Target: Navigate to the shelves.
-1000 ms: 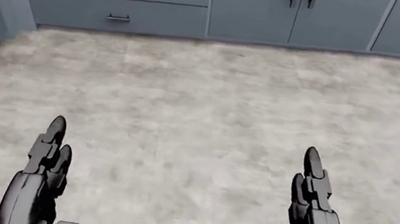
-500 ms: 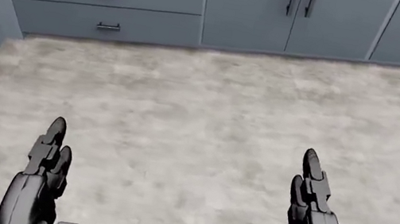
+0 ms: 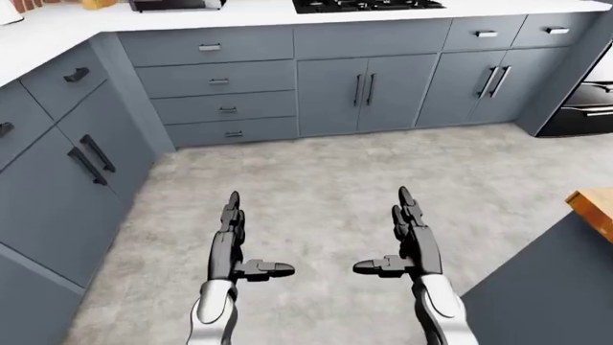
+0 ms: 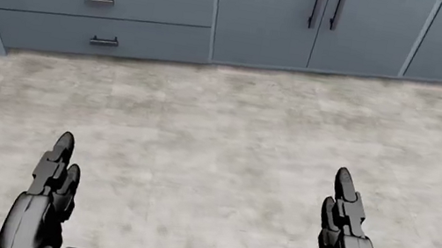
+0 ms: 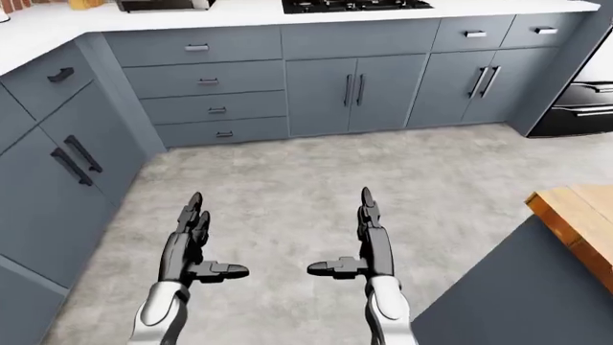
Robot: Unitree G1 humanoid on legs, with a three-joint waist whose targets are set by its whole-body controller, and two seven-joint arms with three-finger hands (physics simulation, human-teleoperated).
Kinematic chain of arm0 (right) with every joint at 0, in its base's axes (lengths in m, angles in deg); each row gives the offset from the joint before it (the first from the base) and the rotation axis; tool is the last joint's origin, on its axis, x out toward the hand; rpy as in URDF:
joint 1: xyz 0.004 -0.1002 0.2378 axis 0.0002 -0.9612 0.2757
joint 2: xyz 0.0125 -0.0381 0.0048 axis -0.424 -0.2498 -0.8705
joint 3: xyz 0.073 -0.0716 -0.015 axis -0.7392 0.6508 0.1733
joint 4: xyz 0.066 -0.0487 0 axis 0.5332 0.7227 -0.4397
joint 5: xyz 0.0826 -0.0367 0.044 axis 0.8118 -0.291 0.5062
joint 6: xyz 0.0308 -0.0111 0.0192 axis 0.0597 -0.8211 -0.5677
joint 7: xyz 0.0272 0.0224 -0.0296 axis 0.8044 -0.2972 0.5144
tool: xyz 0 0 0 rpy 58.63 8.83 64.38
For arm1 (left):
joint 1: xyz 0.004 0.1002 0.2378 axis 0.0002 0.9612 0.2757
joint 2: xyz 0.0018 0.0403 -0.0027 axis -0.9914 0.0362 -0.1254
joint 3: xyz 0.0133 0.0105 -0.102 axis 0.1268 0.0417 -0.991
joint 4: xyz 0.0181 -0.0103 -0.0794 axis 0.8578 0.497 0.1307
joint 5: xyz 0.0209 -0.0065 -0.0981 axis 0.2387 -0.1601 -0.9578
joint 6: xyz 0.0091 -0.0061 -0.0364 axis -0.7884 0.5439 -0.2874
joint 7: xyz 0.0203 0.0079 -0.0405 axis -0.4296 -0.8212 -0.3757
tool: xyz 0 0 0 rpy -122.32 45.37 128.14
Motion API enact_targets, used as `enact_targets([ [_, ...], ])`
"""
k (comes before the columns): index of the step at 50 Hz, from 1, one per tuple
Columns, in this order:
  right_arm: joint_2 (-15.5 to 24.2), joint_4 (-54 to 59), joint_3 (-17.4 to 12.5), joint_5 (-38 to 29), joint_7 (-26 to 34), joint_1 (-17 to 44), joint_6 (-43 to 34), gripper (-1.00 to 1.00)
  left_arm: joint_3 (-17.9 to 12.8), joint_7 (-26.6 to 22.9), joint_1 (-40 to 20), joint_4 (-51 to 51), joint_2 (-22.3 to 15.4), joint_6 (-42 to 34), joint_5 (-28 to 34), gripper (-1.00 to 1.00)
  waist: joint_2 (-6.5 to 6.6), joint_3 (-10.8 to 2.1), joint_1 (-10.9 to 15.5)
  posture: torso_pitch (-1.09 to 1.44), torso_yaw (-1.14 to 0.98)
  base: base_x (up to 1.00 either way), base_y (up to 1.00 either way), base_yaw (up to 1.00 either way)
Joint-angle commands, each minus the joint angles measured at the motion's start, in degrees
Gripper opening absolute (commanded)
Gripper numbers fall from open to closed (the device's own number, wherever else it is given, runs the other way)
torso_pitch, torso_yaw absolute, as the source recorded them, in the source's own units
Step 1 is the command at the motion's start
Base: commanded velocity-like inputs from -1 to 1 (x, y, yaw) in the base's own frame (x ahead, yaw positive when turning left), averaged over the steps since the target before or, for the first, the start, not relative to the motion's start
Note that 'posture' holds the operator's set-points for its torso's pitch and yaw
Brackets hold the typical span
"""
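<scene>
Facing cabinets (image 3: 364, 86), robot hands (image 3: 325, 251) empty

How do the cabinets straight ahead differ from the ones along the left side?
The drawer stack ahead has four stacked fronts with short horizontal handles; the left cabinets show tall doors with long black handles. The stack faces the camera squarely, while the left run appears slanted along the view's edge. Both are grey-blue under a white countertop.

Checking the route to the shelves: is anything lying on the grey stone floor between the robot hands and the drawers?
No: the mottled grey floor is bare up to the blue-grey drawer stack.
</scene>
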Motion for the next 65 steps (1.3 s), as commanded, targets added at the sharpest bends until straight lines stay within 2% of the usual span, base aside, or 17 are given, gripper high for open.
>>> enact_targets([
  [1,-0.17,-2.57,0.52,0.08,0.33,1.03,1.69,1.00,-0.40,0.24,-0.93,-2.25,-0.33,1.80,-0.09,1.00,0.11,-0.48,0.08,0.00,0.00,0.20,0.00,0.00],
  [4,-0.20,-3.04,0.59,0.03,0.33,0.89,1.39,1.00,-0.40,0.24,-0.93,-2.25,-0.33,1.80,-0.09,1.00,4.26,-1.48,-0.08,0.00,0.00,0.20,0.00,0.00],
  [7,-0.17,-2.61,0.51,0.06,0.42,1.01,1.70,1.00,-0.40,0.24,-0.93,-2.25,-0.33,1.80,-0.09,1.00,3.64,-0.94,0.66,0.00,0.00,0.20,0.00,0.00],
  [14,-0.25,-3.16,0.64,-0.04,0.35,0.80,1.36,1.00,-0.40,0.24,-0.93,-2.25,-0.33,1.80,-0.09,1.00,0.22,-0.94,1.65,0.00,0.00,0.20,0.00,0.00],
  [18,-0.25,-2.74,0.56,0.02,0.36,0.96,1.59,1.00,-0.40,0.24,-0.93,-2.25,-0.33,1.80,-0.09,1.00,-5.29,-2.17,1.61,0.00,0.00,0.20,0.00,0.00],
  [19,-0.29,-3.28,0.63,0.00,0.33,0.75,1.27,1.00,-0.40,0.24,-0.93,-2.25,-0.33,1.80,-0.09,1.00,-2.61,-1.54,0.89,0.00,0.00,0.20,0.00,0.00],
  [21,-0.28,-3.15,0.57,0.04,0.30,0.87,1.24,1.00,-0.40,0.24,-0.93,-2.25,-0.33,1.80,-0.09,1.00,-3.46,-1.23,0.65,0.00,0.00,0.20,0.00,0.00],
  [27,-0.26,-2.58,0.43,0.14,0.27,1.04,1.61,1.00,-0.40,0.24,-0.93,-2.25,-0.33,1.80,-0.09,1.00,-0.63,-0.67,0.19,0.00,0.00,0.20,0.00,0.00],
  [31,-0.22,-2.48,0.45,0.14,0.30,1.09,1.64,1.00,-0.40,0.24,-0.93,-2.25,-0.33,1.80,-0.09,1.00,4.36,-1.57,-0.08,0.00,0.00,0.20,0.00,0.00],
  [40,-0.26,-3.31,0.69,-0.06,0.26,0.76,1.21,1.00,-0.40,0.24,-0.93,-2.25,-0.33,1.80,-0.09,1.00,0.85,-0.99,1.52,0.00,0.00,0.20,0.00,0.00],
  [43,-0.25,-3.16,0.68,-0.06,0.33,0.76,1.39,1.00,-0.40,0.24,-0.93,-2.25,-0.33,1.80,-0.09,1.00,-1.79,-1.11,1.80,0.00,0.00,0.20,0.00,0.00],
  [45,-0.24,-2.82,0.63,-0.06,0.35,0.86,1.65,1.00,-0.40,0.24,-0.93,-2.25,-0.33,1.80,-0.09,1.00,-5.51,-2.20,1.54,0.00,0.00,0.20,0.00,0.00],
  [46,-0.25,-2.88,0.65,-0.07,0.35,0.81,1.65,1.00,-0.40,0.24,-0.93,-2.25,-0.33,1.80,-0.09,1.00,-2.52,-1.53,0.74,0.00,0.00,0.20,0.00,0.00],
  [48,-0.28,-3.37,0.73,-0.11,0.33,0.62,1.35,1.00,-0.40,0.24,-0.93,-2.25,-0.33,1.80,-0.09,1.00,-3.52,-1.21,0.54,0.00,0.00,0.20,0.00,0.00],
  [53,-0.24,-3.12,0.65,-0.11,0.36,0.80,1.42,1.00,-0.40,0.24,-0.93,-2.25,-0.33,1.80,-0.09,1.00,-1.22,-0.84,0.26,0.00,0.00,0.20,0.00,0.00],
  [58,-0.24,-2.95,0.58,-0.05,0.38,0.87,1.50,1.00,-0.40,0.24,-0.93,-2.25,-0.33,1.80,-0.09,1.00,4.68,-1.67,-0.05,0.00,0.00,0.20,0.00,0.00],
  [65,-0.29,-3.42,0.58,-0.02,0.29,0.73,1.12,1.00,-0.40,0.24,-0.93,-2.25,-0.33,1.80,-0.09,1.00,1.90,-1.30,1.42,0.00,0.00,0.20,0.00,0.00],
])
